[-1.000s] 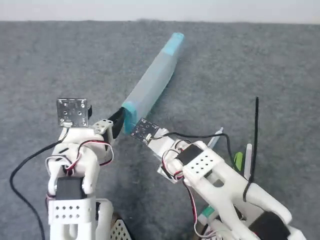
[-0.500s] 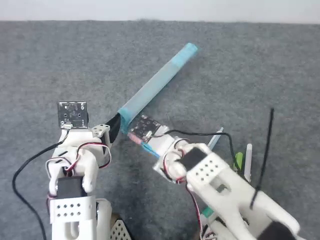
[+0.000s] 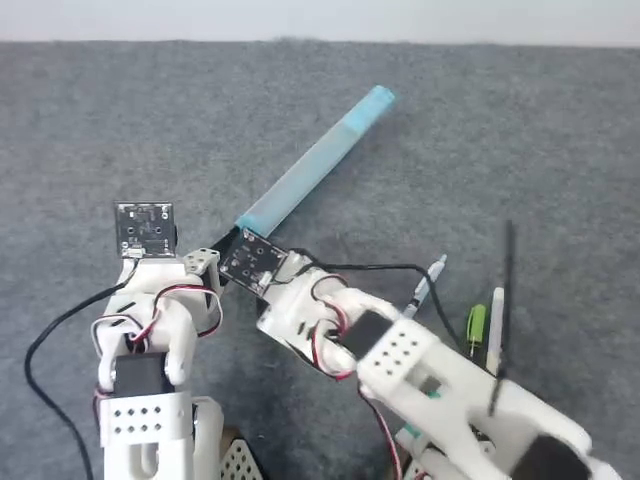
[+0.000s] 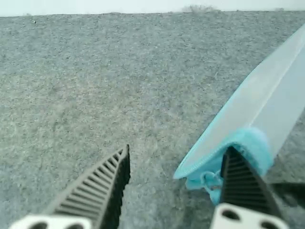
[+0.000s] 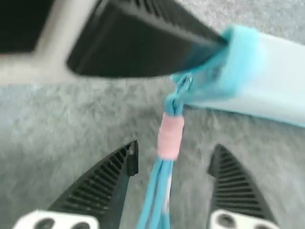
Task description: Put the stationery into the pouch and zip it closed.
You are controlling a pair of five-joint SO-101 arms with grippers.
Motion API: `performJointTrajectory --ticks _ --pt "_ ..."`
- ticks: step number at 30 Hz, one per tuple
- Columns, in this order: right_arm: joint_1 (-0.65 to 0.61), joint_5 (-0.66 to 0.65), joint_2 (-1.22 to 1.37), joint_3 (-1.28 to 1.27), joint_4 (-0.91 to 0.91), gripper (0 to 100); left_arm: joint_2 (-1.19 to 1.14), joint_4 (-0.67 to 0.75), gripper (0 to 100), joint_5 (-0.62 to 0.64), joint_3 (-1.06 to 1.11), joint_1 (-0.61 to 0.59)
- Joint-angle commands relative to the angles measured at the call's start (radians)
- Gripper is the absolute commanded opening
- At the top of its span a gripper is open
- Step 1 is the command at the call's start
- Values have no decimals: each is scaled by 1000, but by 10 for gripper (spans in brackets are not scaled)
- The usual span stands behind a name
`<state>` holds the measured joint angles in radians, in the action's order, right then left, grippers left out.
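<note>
**Pouch end flanked by two parted claws**

The pouch (image 3: 315, 160) is laid slantwise on the grey counter (image 3: 120, 110). Its near teal end is set inside the widely spread fingers of the left claw (image 4: 177, 160), close against one of them. A zipper pull (image 5: 170, 136), a teal cord with a pink bead, is hung from that same end. It is seen between the parted fingers of the right claw (image 5: 174, 152), with a gap on either side. A white pen (image 3: 428, 282), a green marker (image 3: 476, 325) and a second white pen (image 3: 496, 318) are laid on the counter well apart from both claws, beside the right arm.
</note>
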<state>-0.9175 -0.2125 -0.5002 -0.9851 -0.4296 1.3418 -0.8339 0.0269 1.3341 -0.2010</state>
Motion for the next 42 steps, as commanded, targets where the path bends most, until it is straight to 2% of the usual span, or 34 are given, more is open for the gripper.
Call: performJointTrajectory --ticks 1,9,14,16,20,22,25,30,38,42 --pt "-4 21 84 37 137 202 9 35 290 -14 -12 -6" --pt "2 21 226 150 131 198 9 38 290 -34 -1 -29" --pt "58 23 302 212 131 195 9 35 290 -34 -1 -28" --pt "62 23 329 229 131 158 9 37 290 -34 -1 -28" --pt "62 23 355 249 128 0 9 37 290 -34 -1 -28" --pt "62 18 354 247 108 12 9 37 290 -34 -1 -29" --pt "90 11 354 288 -33 6 9 37 290 -31 -5 -32" --pt "251 11 282 466 -418 6 11 35 289 -29 -8 -34" --pt "361 -146 96 758 -846 6 11 -12 290 -8 -58 -28" --pt "400 -226 143 1019 -1076 5 11 -25 290 -3 -64 -26"
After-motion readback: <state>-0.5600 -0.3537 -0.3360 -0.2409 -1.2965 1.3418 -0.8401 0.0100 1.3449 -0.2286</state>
